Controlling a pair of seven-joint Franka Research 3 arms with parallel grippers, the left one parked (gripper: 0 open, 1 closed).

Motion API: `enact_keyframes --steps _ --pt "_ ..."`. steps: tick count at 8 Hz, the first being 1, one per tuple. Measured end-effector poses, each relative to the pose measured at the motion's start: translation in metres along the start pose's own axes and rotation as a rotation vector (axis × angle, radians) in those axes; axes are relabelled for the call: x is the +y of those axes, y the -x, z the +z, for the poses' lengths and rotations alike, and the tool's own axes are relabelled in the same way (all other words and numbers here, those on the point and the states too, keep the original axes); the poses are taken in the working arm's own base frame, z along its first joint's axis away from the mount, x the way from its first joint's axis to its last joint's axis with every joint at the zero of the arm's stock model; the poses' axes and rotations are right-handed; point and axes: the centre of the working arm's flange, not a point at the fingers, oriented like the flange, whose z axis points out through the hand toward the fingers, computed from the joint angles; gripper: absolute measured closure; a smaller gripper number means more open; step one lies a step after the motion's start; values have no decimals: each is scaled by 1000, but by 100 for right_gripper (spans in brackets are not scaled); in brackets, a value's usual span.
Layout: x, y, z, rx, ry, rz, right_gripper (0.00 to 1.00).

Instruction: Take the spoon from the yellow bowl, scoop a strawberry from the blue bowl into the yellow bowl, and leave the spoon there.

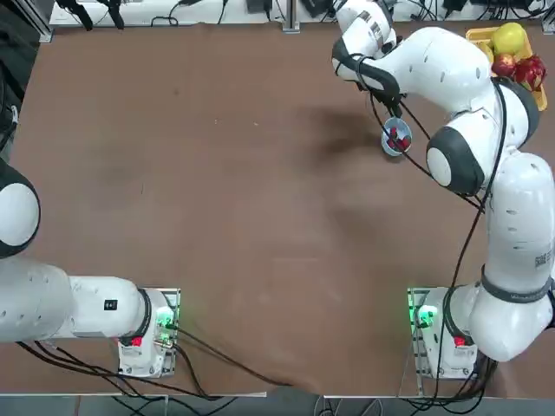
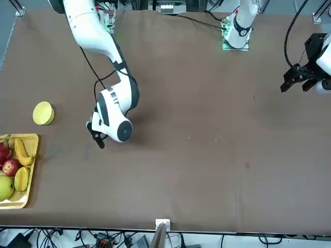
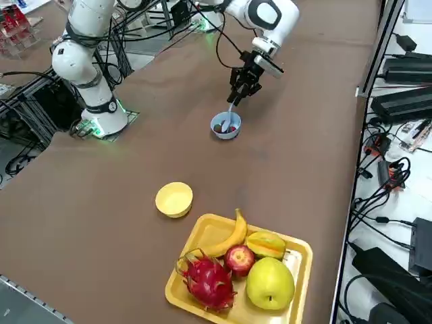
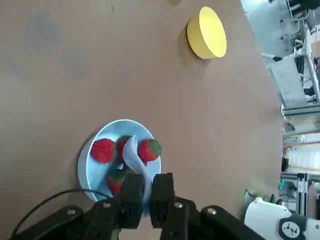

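Observation:
My right gripper (image 4: 146,187) is shut on the handle of the pale spoon (image 4: 133,156), just above the blue bowl (image 4: 87,162). The spoon's scoop rests among several red strawberries (image 4: 103,150) inside that bowl. In the right side view the gripper (image 3: 237,94) hangs over the blue bowl (image 3: 225,134) with the spoon (image 3: 227,121) pointing down into it. The yellow bowl (image 3: 174,199) sits apart, nearer the fruit tray, and looks empty. The front view also shows the yellow bowl (image 2: 43,113); there the arm hides the blue bowl.
A rectangular yellow tray (image 3: 297,270) with a banana, an apple, a dragon fruit and other fruit stands close to the yellow bowl, at the table's far right corner (image 1: 512,52). Cables and equipment lie beyond the table's right edge.

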Motion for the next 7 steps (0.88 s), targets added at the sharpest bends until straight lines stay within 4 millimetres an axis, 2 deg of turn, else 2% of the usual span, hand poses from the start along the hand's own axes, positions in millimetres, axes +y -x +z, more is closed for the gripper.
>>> enact_keyframes --steps 7 --pt "0 1 0 -13 1 24 88"
